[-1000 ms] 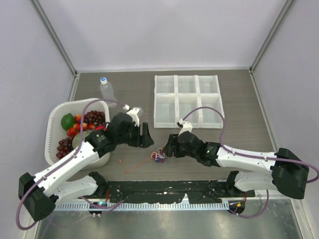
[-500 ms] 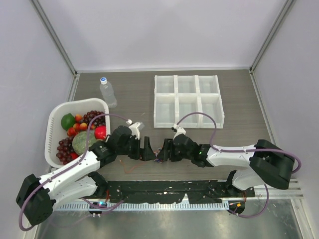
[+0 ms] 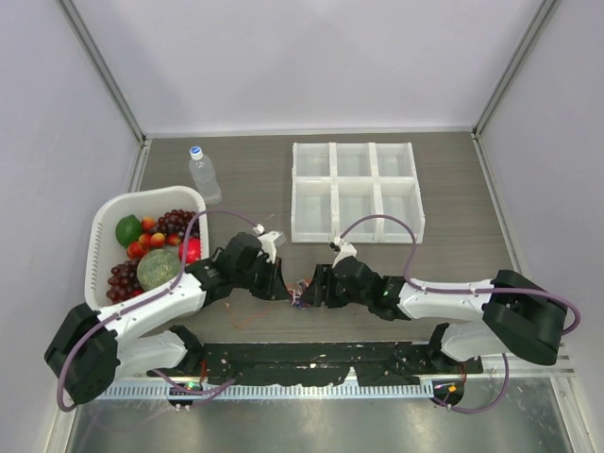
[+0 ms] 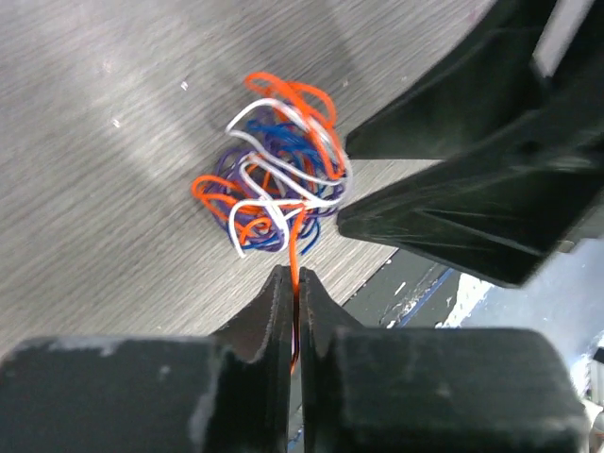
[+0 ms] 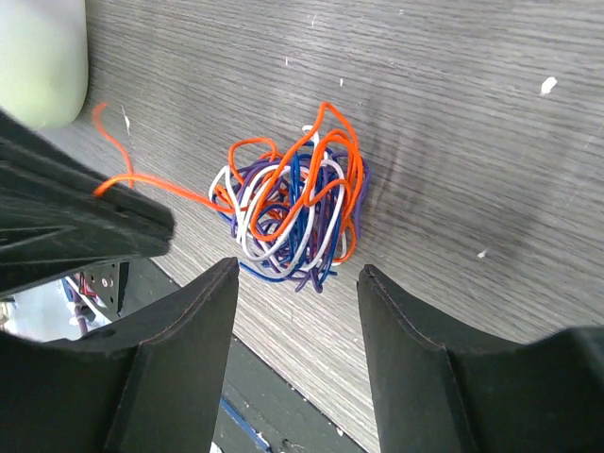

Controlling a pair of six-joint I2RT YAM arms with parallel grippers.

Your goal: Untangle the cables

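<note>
At the near middle of the counter [image 3: 245, 179], the left hand [image 4: 294, 281] was pinched shut on one orange strand [image 4: 294, 241] trailing from the cables [image 4: 283, 175], a small knotted ball lying there. The right hand [image 5: 297, 273] stood open at its right edge.

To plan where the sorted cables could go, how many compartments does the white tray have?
6, all in the white tray: three in its far row and three in its near row, side by side. None appears hidden.
</note>
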